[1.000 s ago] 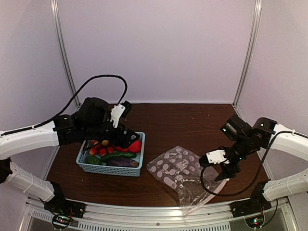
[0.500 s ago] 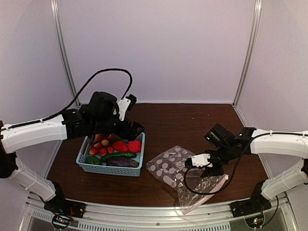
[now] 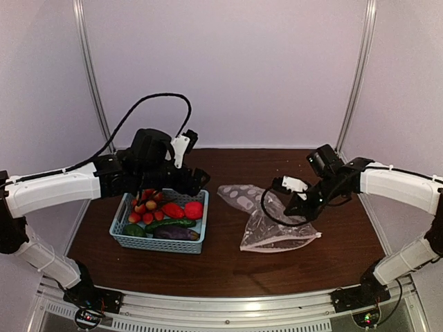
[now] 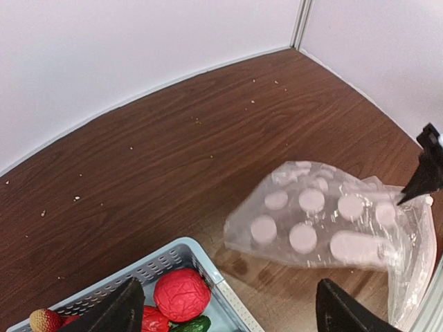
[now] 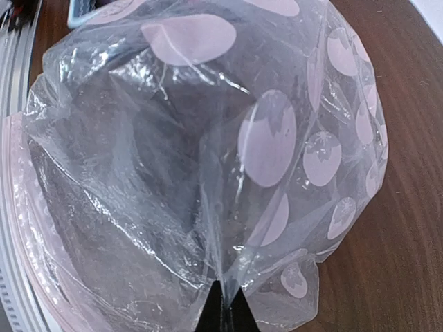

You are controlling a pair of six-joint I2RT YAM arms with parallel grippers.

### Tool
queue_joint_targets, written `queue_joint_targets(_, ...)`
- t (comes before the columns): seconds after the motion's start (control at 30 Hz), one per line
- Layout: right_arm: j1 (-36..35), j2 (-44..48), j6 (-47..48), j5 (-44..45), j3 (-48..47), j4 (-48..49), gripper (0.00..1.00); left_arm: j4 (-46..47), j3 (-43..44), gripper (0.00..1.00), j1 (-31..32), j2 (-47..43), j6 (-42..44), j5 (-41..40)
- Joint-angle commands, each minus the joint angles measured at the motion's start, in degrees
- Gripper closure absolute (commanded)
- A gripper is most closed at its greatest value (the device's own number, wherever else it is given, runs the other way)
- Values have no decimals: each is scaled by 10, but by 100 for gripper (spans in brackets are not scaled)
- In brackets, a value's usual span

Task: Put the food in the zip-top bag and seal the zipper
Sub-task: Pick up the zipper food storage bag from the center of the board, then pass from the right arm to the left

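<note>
Because the right gripper [image 5: 223, 309] is pinched fully closed on only a thin pleat of the zip-top bag [image 3: 266, 225], the slick film could slide out or stretch. I judge the limp bag would then slump flat onto the table [image 3: 228, 273] with its mouth collapsed. Nearest, the light-blue perforated basket [image 3: 158, 243] is rigid plastic, and the food [image 3: 166, 216] lies inside it: glossy round tomatoes, a bumpy red pepper, a smooth cucumber and eggplant. Just to its right, the bag is clear, crinkly and white-dotted, partly lifted off the dark wood. Farther back, the left gripper [image 4: 228, 290] hovers with its fingers wide apart, empty, over the basket's far corner
</note>
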State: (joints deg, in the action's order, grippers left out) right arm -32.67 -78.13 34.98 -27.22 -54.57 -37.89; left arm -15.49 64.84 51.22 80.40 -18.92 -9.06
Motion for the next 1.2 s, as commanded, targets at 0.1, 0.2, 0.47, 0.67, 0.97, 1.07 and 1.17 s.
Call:
queue_joint_targets(0.1, 113, 5, -238, -122, -45, 113, 100, 124, -15, 13, 16, -23, -89, -67)
queue_joint_targets(0.2, 141, 16, -322, -123, -32, 193, 100, 192, -22, 13, 34, -9, -130, -65)
queue_joint_targets(0.47, 170, -3, -482, -202, -48, 300, 100, 290, 17, 15, 87, 93, -193, -63)
queue_joint_targets(0.67, 172, 4, -537, -240, -26, 359, 100, 381, 21, 18, 88, 153, -258, -2)
queue_joint_targets(0.97, 172, 19, -547, -262, -10, 376, 100, 374, 105, 21, 89, 231, -278, -4)
queue_joint_targets(1.07, 172, 20, -550, -277, -4, 378, 100, 352, 140, 33, 88, 260, -282, -19)
queue_joint_targets(1.17, 172, 21, -559, -297, -3, 377, 100, 364, 151, 48, 89, 284, -278, -33)
